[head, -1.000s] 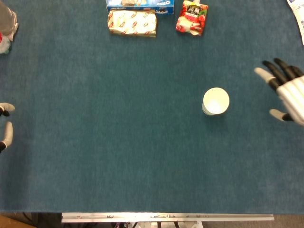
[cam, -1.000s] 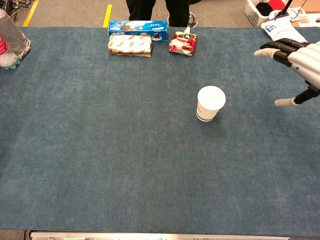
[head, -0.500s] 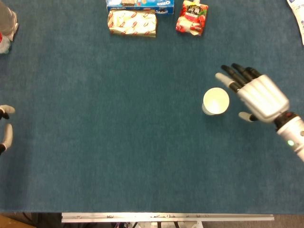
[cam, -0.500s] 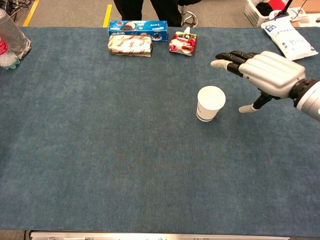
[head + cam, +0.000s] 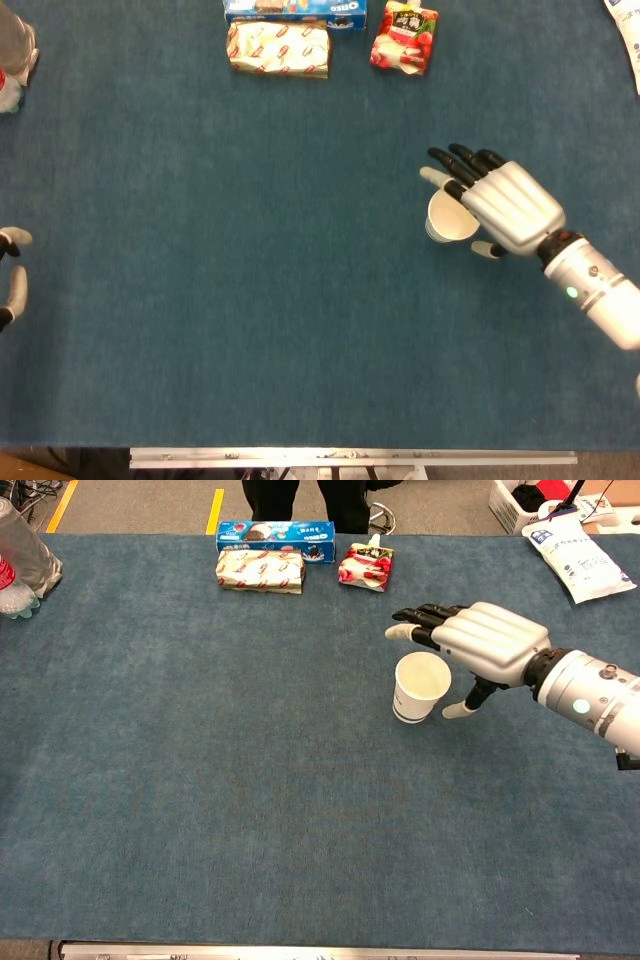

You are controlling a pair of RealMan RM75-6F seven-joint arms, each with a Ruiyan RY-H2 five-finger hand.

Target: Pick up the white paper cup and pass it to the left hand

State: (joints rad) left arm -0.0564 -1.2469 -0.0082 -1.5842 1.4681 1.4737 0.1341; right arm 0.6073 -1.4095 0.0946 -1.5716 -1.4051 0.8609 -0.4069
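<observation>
- The fingers point(image 5: 425, 615) of the right hand point(image 5: 487, 645) are spread wide and extended, reaching over the far rim of the white paper cup point(image 5: 421, 687); the thumb points toward the cup's right side, and nothing is gripped.
- The white paper cup stands upright on the worktop point(image 5: 250, 780), right of centre, its long axis vertical and its open mouth facing up.
- In the head view the right hand point(image 5: 497, 203) overlaps the cup point(image 5: 447, 217) from the right, covering part of its rim; whether any finger touches the rim cannot be told.
- The left hand point(image 5: 10, 272) shows only as pale fingertips at the left edge of the head view, well apart from the cup, fingers apart and holding nothing.
- At the far edge lie a blue cookie box point(image 5: 276, 529), a cream-and-red snack pack point(image 5: 260, 570) just in front of it, and a red pouch point(image 5: 366, 565) to their right.
- A clear bottle point(image 5: 22, 555) sits at the far left corner, and a white packet point(image 5: 577, 555) at the far right.
</observation>
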